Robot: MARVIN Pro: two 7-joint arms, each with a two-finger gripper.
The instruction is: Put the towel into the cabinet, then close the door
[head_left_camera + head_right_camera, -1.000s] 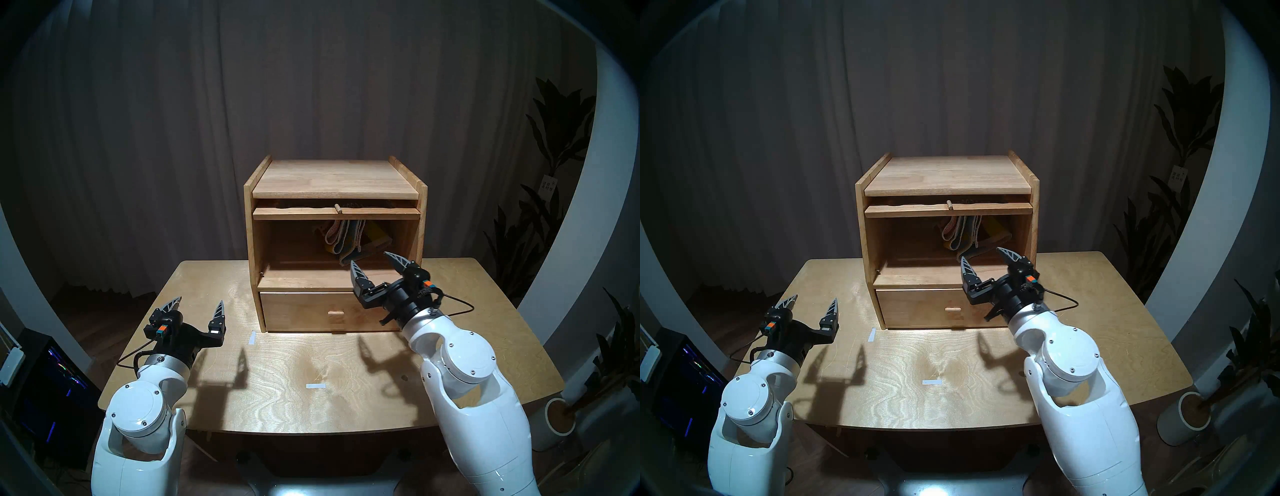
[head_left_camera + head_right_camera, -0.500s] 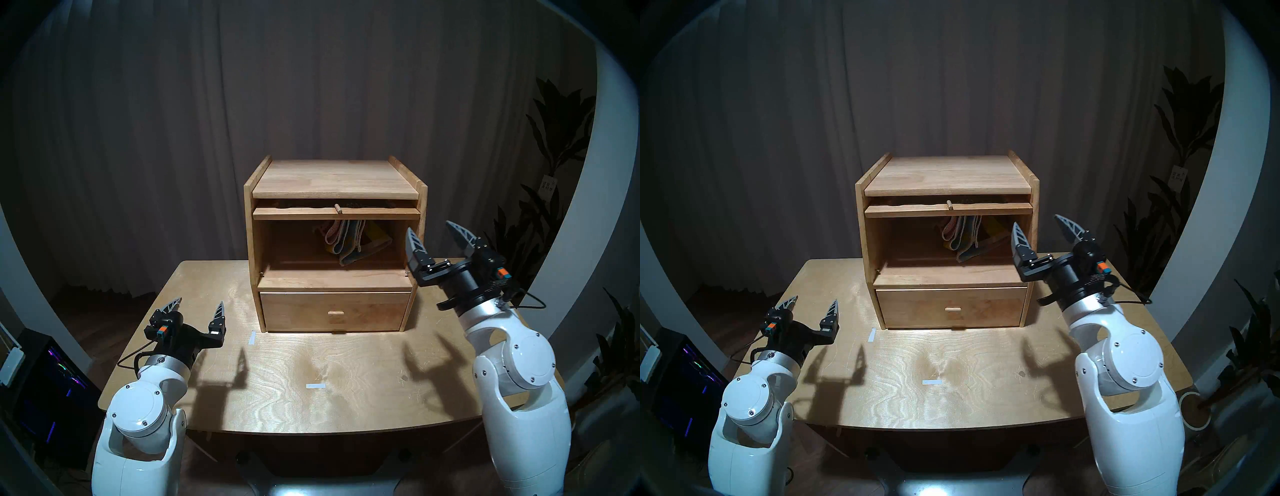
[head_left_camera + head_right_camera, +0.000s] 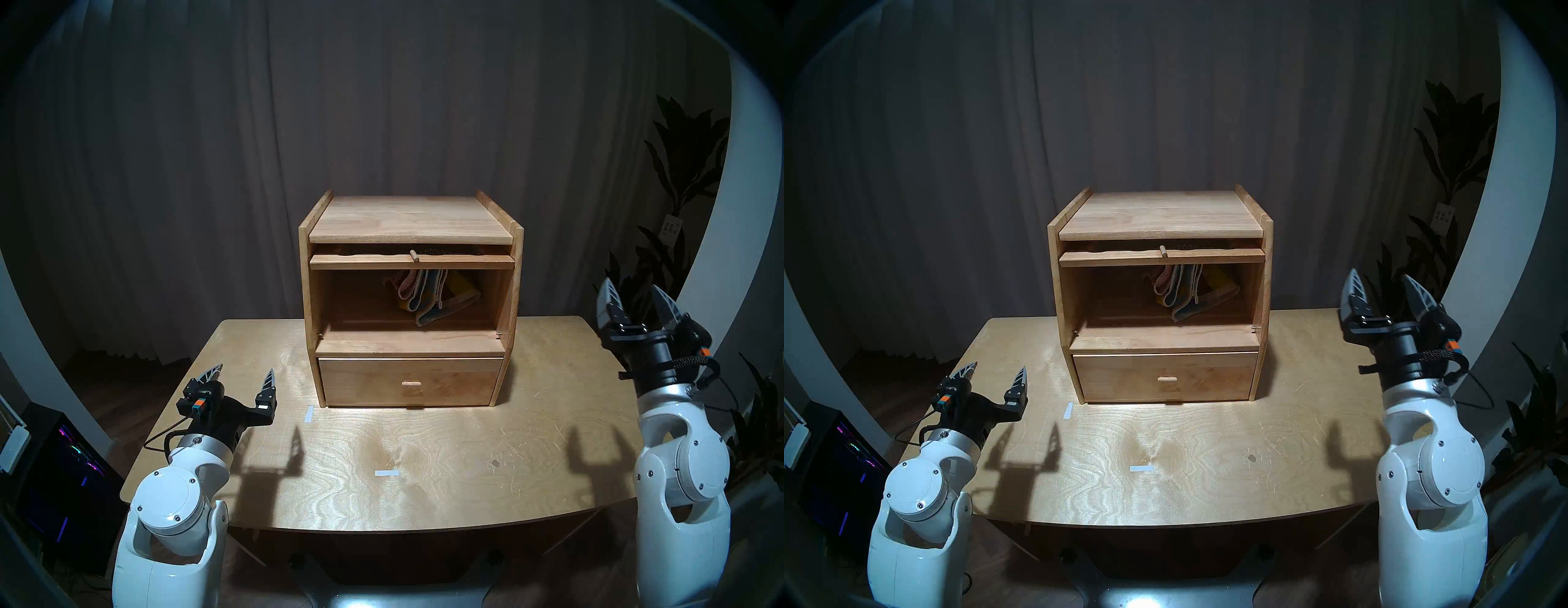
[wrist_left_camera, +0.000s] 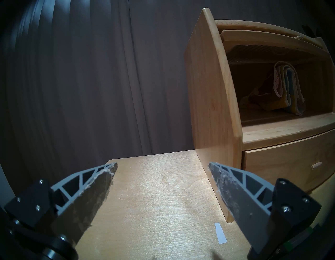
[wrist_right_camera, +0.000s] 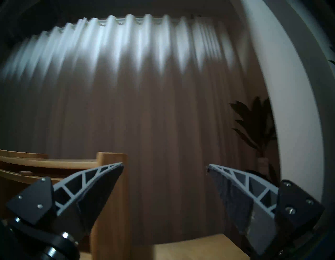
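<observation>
Towel lies folded inside the cabinet, whose door is raised flat under the top. Left gripper, fingers spread and empty, hovers left of it; right gripper, spread too, hangs well right.

towel: inside cabinet, right of middle
door: raised flat under top
left gripper: spread, table's left edge
right gripper: spread, right edge

folded towel lies inside cabinet; door raised open.
</observation>
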